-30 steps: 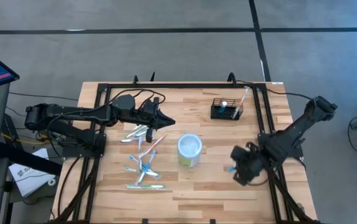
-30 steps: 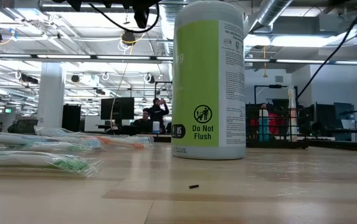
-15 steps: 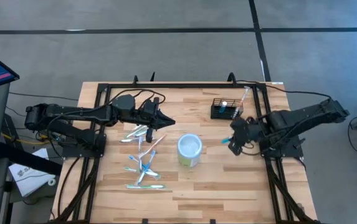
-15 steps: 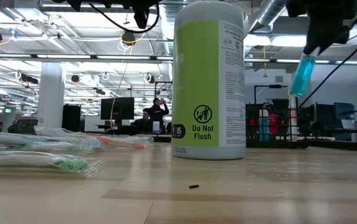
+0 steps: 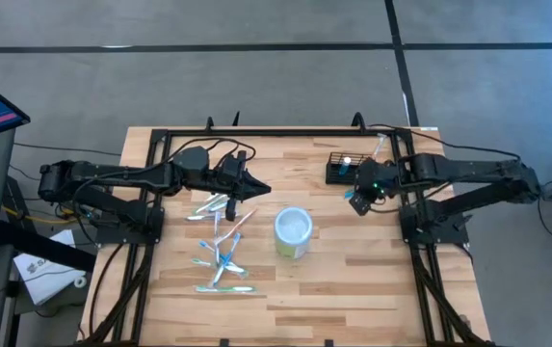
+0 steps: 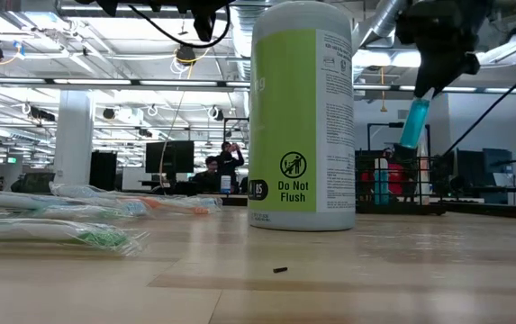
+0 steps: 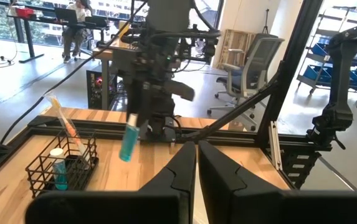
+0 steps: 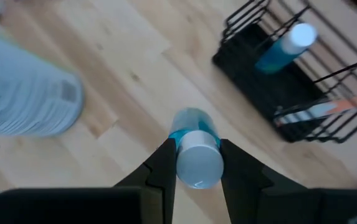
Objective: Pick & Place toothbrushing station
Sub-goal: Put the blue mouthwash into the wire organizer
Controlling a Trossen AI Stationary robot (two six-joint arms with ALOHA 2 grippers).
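Pale wooden planks make up the tabletop (image 5: pixel 353 280), bounded by a black metal frame, with grey floor around it. Nearest the front edge lies a scatter of wrapped toothbrushes (image 5: pixel 222 258), and just to the right of them stands a white-and-pale-green round canister (image 5: pixel 293 232) marked "Do Not Flush".

Past the toothbrushes, the left arm stretches nearly flat from the table's left side, its left gripper (image 5: pixel 259 191) hovering above the wood with the two dark fingers pressed together and nothing between them.

Farther back on the right, the right arm reaches inward from its post, bent at the elbow. Its right gripper (image 5: pixel 361 196) points downward, pinching a small translucent blue tube with a white cap (image 8: pixel 195 152) by the capped end, so the tube hangs clear of the table.

Just beyond that gripper, near the back rail, sits the small black wire-mesh basket (image 5: pixel 336 173). Another blue tube (image 8: pixel 284 49) and a toothbrush with an orange handle (image 7: pixel 63 119) stand inside it.

Behind the table, the low view shows an open office with ceiling lights, desks and a person (image 6: pixel 210 173) seated far off.
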